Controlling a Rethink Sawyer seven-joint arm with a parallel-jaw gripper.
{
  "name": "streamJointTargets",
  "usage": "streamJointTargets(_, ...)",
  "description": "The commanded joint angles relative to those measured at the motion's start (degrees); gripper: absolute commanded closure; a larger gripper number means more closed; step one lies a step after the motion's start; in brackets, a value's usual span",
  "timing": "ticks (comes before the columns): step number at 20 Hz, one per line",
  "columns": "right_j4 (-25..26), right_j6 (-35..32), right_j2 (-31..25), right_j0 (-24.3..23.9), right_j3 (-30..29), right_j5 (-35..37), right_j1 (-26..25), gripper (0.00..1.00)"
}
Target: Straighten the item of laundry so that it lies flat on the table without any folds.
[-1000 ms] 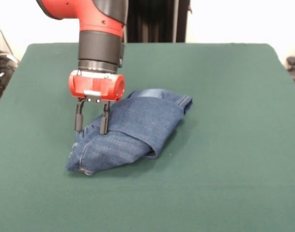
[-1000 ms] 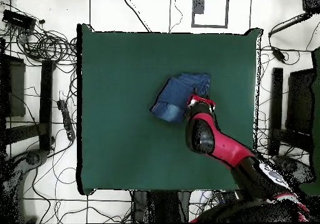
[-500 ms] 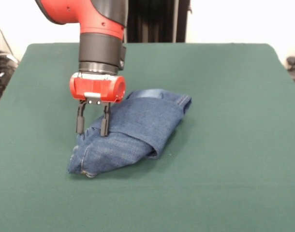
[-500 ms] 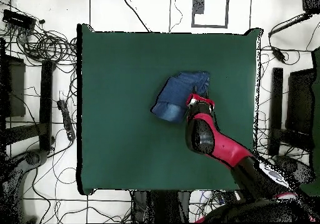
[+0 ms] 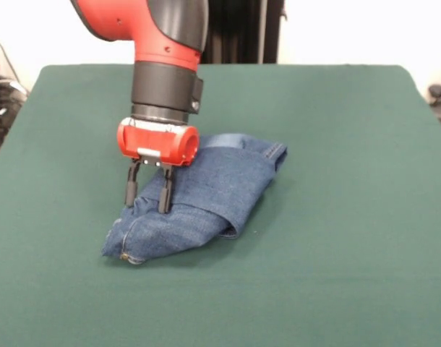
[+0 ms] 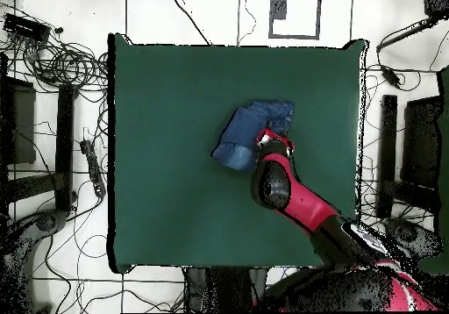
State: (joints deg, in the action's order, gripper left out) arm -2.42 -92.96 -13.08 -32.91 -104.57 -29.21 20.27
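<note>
The blue denim jeans [image 5: 206, 191] lie folded in a bundle on the green table [image 5: 336, 159], a little left of its middle, with one layer folded over the other. In the overhead view the jeans [image 6: 250, 128] lie right of the table's centre. My gripper [image 5: 147, 200] points down at a slant over the bundle's left end, open, with both fingertips at the cloth's top surface. It holds nothing. In the overhead view the gripper's fingers are hidden under its red housing [image 6: 272, 183].
The table [image 6: 167, 170] is far larger than the bundle. Cables and stands [image 6: 53, 65] lie on the floor around it. A dark stand [image 5: 235, 32] rises behind the far edge.
My gripper has hardly moved and is still over the left end of the jeans. The jeans have not visibly moved.
</note>
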Motion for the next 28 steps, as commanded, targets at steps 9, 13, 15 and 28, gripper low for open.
streamJointTargets(9,-15.2,-10.9,2.6,8.9,-0.6,16.8,-7.2,0.0)
streamJointTargets(13,-20.6,-9.7,5.5,11.7,-0.6,21.0,-7.7,0.0)
streamJointTargets(15,-23.1,-9.2,6.8,13.2,-0.5,23.3,-7.9,0.0)
streamJointTargets(28,-22.9,-8.8,9.8,16.4,0.1,22.2,-7.3,1.0)
